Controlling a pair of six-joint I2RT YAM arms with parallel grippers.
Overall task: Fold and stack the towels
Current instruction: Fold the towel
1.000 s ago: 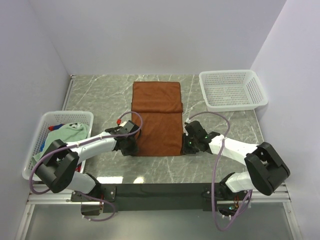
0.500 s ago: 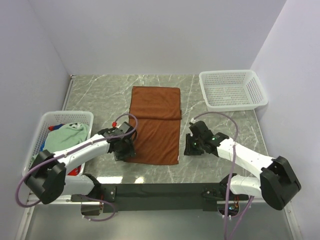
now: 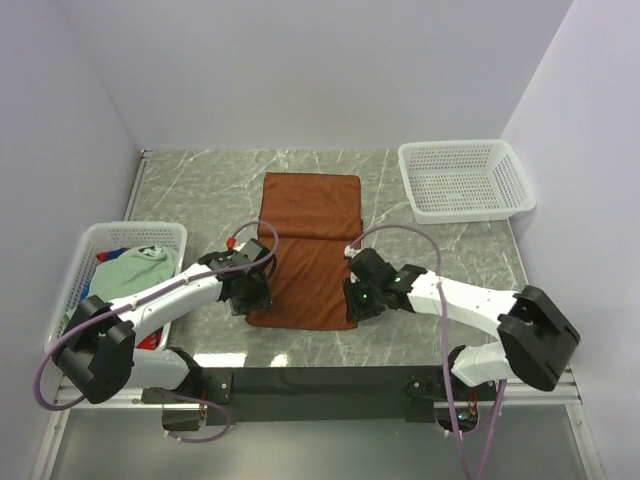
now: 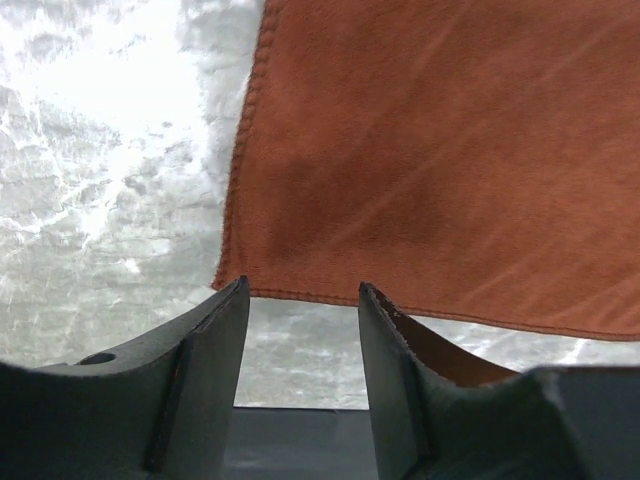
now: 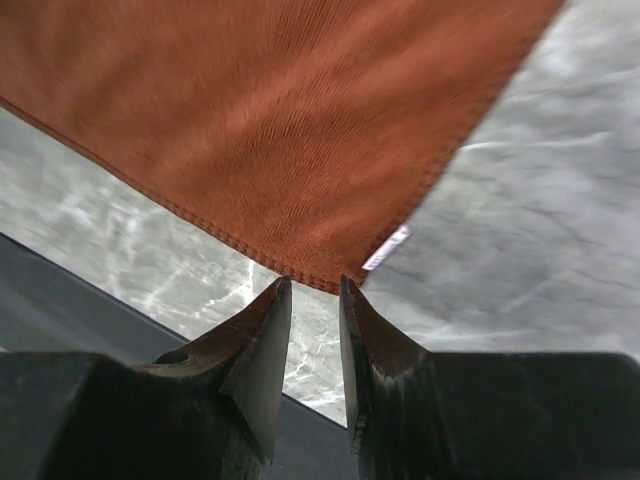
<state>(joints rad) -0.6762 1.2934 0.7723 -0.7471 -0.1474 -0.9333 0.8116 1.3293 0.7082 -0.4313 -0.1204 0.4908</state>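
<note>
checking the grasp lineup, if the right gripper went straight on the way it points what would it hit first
Most likely the near corner of the rust-brown towel, lying just ahead of the right gripper, whose jaws stand slightly apart. Depth is unclear, so it might touch the table first.

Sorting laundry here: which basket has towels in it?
The left basket: a mint-green towel lies in it; the far-right basket shows only bare mesh.

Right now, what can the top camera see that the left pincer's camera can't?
Only the top view: the white mesh basket at right, the white mesh basket at left holding a mint-green towel, and the right pincer. Only the left wrist view: the stitched hem, and the left pincer standing open just short of it. Both: the rust-brown cloth towel on the grey marble table.
</note>
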